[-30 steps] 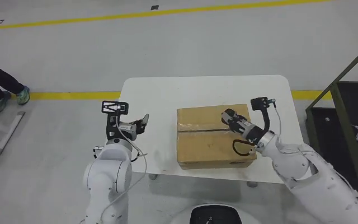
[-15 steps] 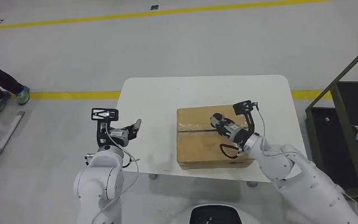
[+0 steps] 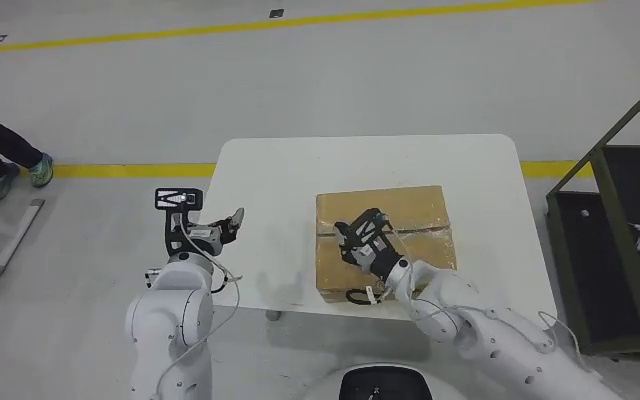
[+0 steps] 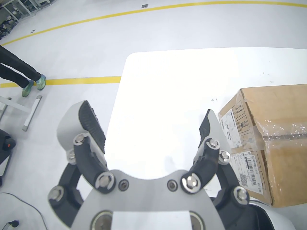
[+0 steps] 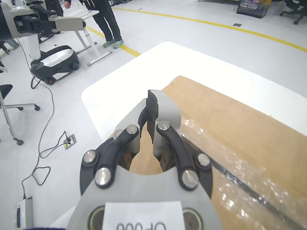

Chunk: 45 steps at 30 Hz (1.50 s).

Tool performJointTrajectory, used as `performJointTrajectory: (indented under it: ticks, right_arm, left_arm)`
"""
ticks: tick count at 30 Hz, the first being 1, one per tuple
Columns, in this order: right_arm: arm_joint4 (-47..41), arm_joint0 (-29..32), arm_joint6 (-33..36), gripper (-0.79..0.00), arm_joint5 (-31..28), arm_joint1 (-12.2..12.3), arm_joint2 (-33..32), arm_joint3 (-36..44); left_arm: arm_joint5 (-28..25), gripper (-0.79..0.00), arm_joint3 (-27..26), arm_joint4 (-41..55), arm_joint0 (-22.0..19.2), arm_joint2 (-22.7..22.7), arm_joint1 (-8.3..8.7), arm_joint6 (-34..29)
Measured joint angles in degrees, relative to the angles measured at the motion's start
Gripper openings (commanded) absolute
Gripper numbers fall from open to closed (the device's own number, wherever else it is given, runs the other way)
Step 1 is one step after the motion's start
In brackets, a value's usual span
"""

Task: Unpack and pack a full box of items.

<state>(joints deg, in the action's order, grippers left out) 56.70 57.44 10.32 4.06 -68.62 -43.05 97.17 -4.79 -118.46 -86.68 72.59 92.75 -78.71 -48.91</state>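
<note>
Sitting near the middle of the white desk (image 3: 300, 170): a cardboard box (image 3: 420, 210), flaps down, clear tape (image 5: 230, 159) along the top seam. Right gripper (image 5: 150, 101) over the box top near the seam's left end, fingers pressed together, nothing between them. Left gripper (image 4: 146, 118) at the desk's left edge, well apart from the box, fingers spread, empty.

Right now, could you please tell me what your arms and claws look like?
The left arm and right arm have rounded white shells. The left claw and right claw each have two pale grey fingers with ribbed black pads, black links and silver bolts. A black cable loops at the right wrist; a white label sits on its base.
</note>
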Motion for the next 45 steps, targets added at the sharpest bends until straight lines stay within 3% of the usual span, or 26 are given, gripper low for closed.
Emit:
performJointTrajectory:
  ticks: [8, 18, 45]
  right_arm:
    - [1.19, -4.05, -0.31, -0.785, 6.23, -3.1, 2.85, -8.46]
    - [2.73, 2.23, -0.47, -0.785, 7.19, -2.58, -1.29, -7.71]
    - [5.2, 24.05, -2.01, -0.785, 9.31, 1.82, -28.77, 4.49]
  left_arm:
    - [0.39, 0.0, 0.05, -1.1, 0.79, -2.05, 0.14, 0.37]
    - [0.77, 0.0, 1.45, -1.54, -0.2, -4.0, 0.27, 0.87]
    - [0.29, 0.0, 3.52, -0.92, -3.2, -11.36, 0.23, 0.97]
